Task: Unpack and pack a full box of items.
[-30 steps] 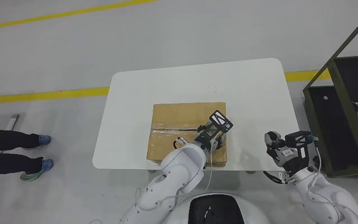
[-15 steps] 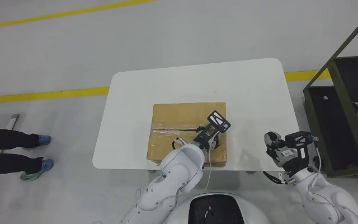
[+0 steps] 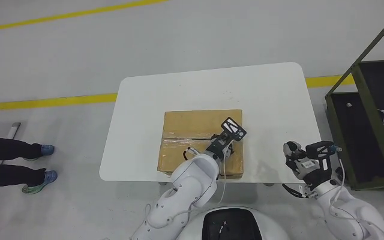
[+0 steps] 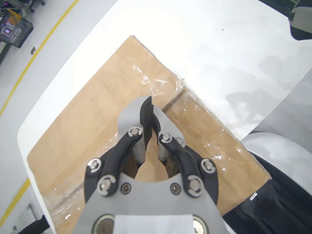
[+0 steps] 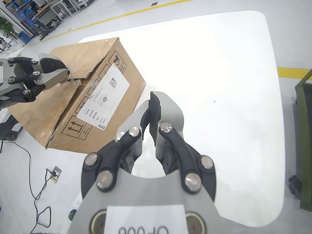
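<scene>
Taped cardboard box (image 3: pixel 192 129) sitting mid-table (image 3: pixel 270 90) by the near edge, both grippers pinched together.
The box is lying top up, its long axis and taped seam (image 4: pixel 151 79) running left to right; it is looking stiff, likely heavy while full, best opened at the seam's torn right end. The left gripper (image 4: pixel 147 105) is poised there, holding nothing visible; the right gripper (image 5: pixel 152 103) is hanging far right, holding nothing.

One box (image 3: pixel 201 141), one label (image 5: pixel 103 97) on its side. One table (image 3: pixel 270 96). Two grippers: left gripper (image 4: pixel 148 105), right gripper (image 5: pixel 153 108). One green rack (image 3: pixel 357 120). Two yellow floor lines: far line (image 3: pixel 78 15), near line (image 3: pixel 57 101). One floor socket (image 5: pixel 56 171).
</scene>
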